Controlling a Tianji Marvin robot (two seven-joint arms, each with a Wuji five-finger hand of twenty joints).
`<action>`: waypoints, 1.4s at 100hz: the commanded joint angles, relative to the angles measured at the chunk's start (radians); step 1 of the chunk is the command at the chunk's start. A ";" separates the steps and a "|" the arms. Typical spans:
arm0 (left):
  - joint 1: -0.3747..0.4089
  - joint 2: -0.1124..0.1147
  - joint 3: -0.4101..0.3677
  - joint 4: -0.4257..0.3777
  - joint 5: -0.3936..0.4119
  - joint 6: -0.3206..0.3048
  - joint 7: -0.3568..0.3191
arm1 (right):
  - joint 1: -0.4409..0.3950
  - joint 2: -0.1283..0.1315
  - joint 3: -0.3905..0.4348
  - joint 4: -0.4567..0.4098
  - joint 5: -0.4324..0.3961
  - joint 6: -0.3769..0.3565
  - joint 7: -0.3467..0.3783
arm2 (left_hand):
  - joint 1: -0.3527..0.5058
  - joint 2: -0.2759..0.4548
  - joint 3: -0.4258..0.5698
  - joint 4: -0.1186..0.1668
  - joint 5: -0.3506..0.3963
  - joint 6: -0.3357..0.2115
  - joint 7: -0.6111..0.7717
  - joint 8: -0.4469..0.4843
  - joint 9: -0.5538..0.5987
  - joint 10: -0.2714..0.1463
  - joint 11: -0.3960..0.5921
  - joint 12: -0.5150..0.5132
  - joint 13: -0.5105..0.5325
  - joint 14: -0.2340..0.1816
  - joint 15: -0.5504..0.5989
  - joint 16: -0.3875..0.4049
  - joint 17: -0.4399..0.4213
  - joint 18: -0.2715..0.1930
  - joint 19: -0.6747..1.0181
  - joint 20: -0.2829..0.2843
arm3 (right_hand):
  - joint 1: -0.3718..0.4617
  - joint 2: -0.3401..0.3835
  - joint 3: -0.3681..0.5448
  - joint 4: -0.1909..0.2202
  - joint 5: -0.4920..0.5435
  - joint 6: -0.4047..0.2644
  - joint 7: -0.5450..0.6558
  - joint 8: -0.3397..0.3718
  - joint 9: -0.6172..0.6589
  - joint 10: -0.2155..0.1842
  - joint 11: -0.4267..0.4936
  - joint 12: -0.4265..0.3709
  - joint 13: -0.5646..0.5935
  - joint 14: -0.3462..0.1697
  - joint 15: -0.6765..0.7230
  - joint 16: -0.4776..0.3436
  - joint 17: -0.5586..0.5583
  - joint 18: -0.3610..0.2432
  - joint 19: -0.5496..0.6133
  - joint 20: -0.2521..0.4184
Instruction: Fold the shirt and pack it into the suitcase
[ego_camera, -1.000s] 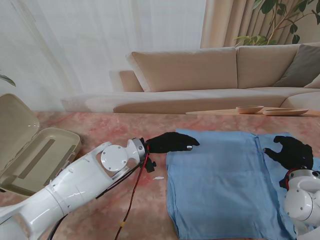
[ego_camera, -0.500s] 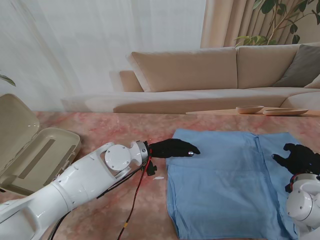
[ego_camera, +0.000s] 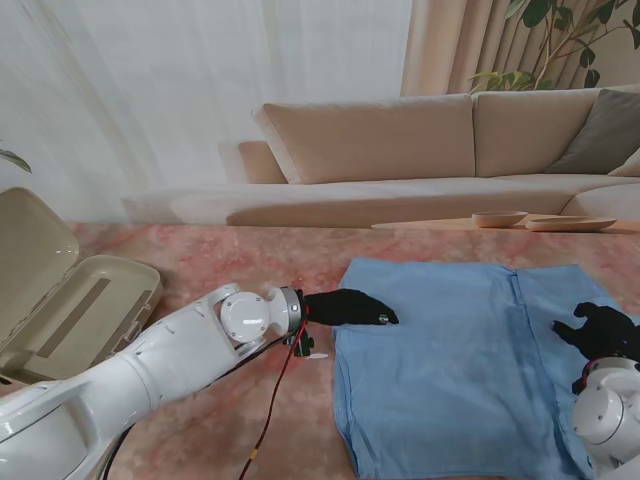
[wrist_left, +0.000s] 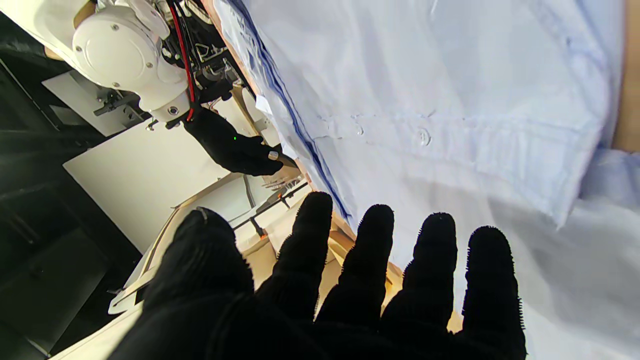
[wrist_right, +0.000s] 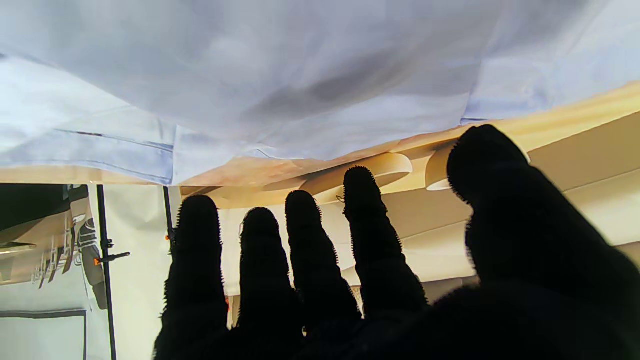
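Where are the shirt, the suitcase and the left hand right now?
shirt (ego_camera: 450, 370): stand view, middle of the blue cloth.
suitcase (ego_camera: 75, 300): stand view, inside of the open lower shell.
left hand (ego_camera: 348, 307): stand view, back of the black glove at the shirt's left edge.

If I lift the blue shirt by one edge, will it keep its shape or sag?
The shirt will probably sag: it lies flat with soft wrinkles and folded layers, like thin woven cloth. It looks light, so a push may bunch it rather than slide it whole. Both the left hand and right hand are open.
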 joint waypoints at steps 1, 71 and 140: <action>-0.007 -0.011 0.007 0.016 0.005 -0.005 -0.012 | -0.006 -0.005 -0.002 0.021 0.011 0.009 0.014 | -0.040 0.057 -0.009 -0.003 -0.029 -0.004 -0.017 -0.005 -0.021 0.001 0.005 0.012 -0.023 0.004 0.024 0.016 -0.017 -0.028 0.032 0.002 | 0.016 0.015 -0.014 0.040 -0.034 0.006 -0.019 -0.002 -0.022 0.013 -0.008 -0.011 -0.037 -0.005 -0.010 -0.024 -0.008 -0.003 -0.024 0.027; -0.033 0.044 0.054 -0.006 0.120 0.041 -0.048 | -0.004 -0.002 -0.041 0.043 0.090 0.006 0.086 | -0.062 0.071 -0.009 -0.003 -0.046 -0.013 -0.019 -0.002 -0.021 -0.002 0.010 0.015 -0.015 0.003 0.031 0.023 -0.016 -0.032 0.043 0.012 | 0.019 0.065 -0.050 0.044 -0.027 0.007 -0.017 0.001 -0.019 0.024 -0.010 -0.016 -0.014 0.036 0.000 -0.023 0.017 0.021 -0.002 0.053; 0.052 0.187 -0.042 -0.174 0.252 0.156 -0.102 | -0.049 0.016 -0.077 -0.055 0.133 -0.002 0.240 | -0.069 0.071 -0.008 -0.002 -0.058 -0.021 -0.020 0.000 -0.023 -0.009 0.014 0.016 -0.014 -0.004 0.031 0.023 -0.021 -0.037 0.037 0.014 | 0.029 0.114 -0.113 0.049 -0.034 0.012 -0.023 0.001 -0.017 0.027 -0.016 -0.013 -0.005 0.068 0.014 -0.009 0.019 0.037 0.036 0.046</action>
